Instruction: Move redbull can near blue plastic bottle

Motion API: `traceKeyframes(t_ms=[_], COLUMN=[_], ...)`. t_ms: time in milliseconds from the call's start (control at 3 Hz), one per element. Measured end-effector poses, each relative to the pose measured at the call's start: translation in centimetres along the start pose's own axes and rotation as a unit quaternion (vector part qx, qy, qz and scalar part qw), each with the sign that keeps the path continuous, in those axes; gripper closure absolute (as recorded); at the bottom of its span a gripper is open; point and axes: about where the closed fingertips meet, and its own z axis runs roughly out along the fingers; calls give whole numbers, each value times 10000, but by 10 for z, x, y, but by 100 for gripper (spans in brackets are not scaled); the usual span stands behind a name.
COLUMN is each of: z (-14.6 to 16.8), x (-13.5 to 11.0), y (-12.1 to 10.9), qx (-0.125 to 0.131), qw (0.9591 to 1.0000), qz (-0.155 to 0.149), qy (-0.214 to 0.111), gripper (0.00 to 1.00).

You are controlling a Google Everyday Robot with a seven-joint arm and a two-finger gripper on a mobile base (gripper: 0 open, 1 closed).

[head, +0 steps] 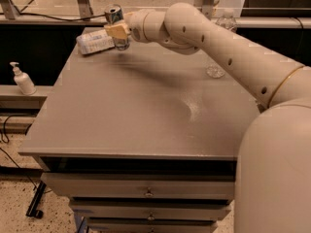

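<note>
We log: gripper (118, 31) clamped on upright redbull can (113, 13), just beside blue plastic bottle (94, 41) lying on its side, far-L corner of cabinet top (146, 110).

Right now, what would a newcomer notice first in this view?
The big cream arm reaches from the lower right to the far left corner of the grey table. There its end effector grips the upright redbull can. Right beside the can, the blue plastic bottle lies on its side. A white pump dispenser stands on a ledge off to the left.
</note>
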Motion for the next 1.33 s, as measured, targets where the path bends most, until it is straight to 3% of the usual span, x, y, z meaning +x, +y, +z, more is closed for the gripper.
traceKeyframes(t_ms=[667,1333], z=[44,42], x=[29,41], y=[-14,-23], qx=[213,301], qw=[9989,9981], qz=[409,519], qy=[115,149], gripper=[100,59])
